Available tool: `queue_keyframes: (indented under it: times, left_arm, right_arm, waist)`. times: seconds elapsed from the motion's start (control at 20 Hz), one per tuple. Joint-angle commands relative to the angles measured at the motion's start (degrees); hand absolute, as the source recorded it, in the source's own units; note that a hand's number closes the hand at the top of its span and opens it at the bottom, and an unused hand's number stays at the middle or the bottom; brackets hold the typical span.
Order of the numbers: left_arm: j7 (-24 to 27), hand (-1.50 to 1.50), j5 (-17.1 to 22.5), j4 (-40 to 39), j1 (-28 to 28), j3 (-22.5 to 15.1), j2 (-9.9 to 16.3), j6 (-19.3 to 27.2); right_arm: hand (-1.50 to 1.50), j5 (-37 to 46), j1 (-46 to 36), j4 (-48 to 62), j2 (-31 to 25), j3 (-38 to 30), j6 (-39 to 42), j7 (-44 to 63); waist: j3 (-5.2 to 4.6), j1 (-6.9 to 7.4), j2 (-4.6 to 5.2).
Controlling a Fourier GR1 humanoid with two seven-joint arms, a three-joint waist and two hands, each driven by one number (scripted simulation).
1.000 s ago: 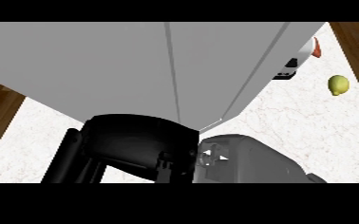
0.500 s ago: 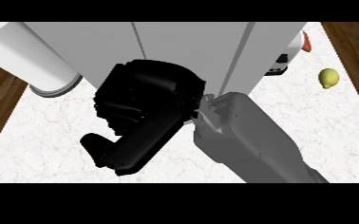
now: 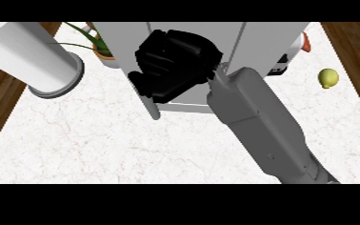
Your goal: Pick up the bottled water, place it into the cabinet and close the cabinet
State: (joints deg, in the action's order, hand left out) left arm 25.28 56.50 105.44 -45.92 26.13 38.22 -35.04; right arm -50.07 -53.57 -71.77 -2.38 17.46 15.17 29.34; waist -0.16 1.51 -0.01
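At the frame's upper centre, the right hand covers the cabinet front; whether its fingers are curled I cannot tell, and the cabinet's inside is hidden.

The right hand, at the frame's upper centre, covers much of the cabinet front, and whether its fingers hold anything cannot be told; the bottled water cannot be made out. The cabinet's top is cut off by the frame's upper edge, as is the plant at upper left, and a red and white object is half hidden behind the cabinet's right side. The grey cylinder at upper left runs out past the frame's left edge.
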Motion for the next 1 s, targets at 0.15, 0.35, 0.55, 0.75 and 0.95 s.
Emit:
queue_keyframes:
  times: [0.15, 0.35, 0.55, 0.75, 0.95]
  left_arm:
    - [-1.1, -1.5, -1.2, 0.3, 0.5, 0.9, -2.9, -2.7]
    - [-3.0, -1.5, -1.6, -0.5, 3.4, 0.7, -2.6, -0.1]
    - [-3.3, -1.5, 0.3, -2.2, 3.3, 1.9, -1.6, -2.4]
    - [-3.7, -1.5, -2.4, 0.6, 4.8, -0.3, -3.3, -0.9]
    - [-4.0, -1.5, -4.1, -0.2, 5.9, -0.6, -3.3, -0.6]
  right_arm:
    - [1.5, 6.6, -3.9, 6.4, -3.5, -5.6, 3.8, -7.5]
    - [1.5, 8.9, -7.4, 10.6, -2.4, -7.0, 4.3, -10.7]
    - [-1.5, 13.6, -9.2, 11.4, -2.1, -8.0, 0.9, -15.8]
    - [-1.5, 15.3, -11.8, 11.8, -1.8, -8.7, -3.0, -15.5]
    - [-1.5, 14.3, -14.6, 11.5, -3.6, -10.9, -3.3, -14.4]
  waist:
    - [0.17, -0.24, 0.16]
    - [0.16, -0.23, 0.4]
    - [0.13, 0.12, 0.47]
    - [0.12, 0.0, 0.44]
    - [0.11, -0.04, 0.6]
